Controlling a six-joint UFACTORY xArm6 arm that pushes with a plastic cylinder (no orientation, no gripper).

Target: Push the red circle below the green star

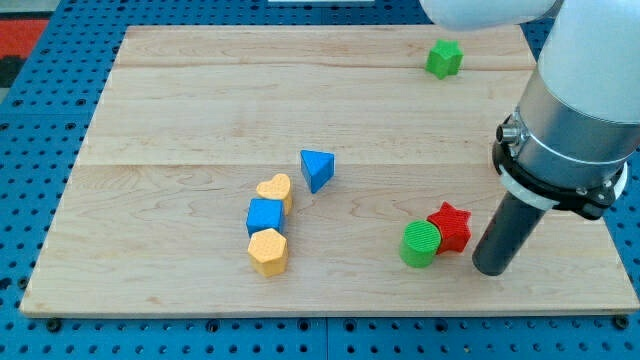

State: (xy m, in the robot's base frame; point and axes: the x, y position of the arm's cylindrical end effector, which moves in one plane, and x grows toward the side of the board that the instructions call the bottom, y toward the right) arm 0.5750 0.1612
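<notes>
In the camera view, my tip (490,269) rests on the wooden board (180,110), just to the view's right of the red block (451,226). I think it is there so it can slide into the red block and push it. My rod has no jaws, so nothing is open, shut or held.

The red block sits low on the view's right. It touches a round green block (421,243) on its left. The red block looks like a star to me, not a circle. A small green block (444,58) sits far off at the view's top, and its shape is hard to tell.

A blue triangle (317,169), yellow heart (274,189), blue cube (265,216) and yellow hexagon (268,251) sit together near the middle.
</notes>
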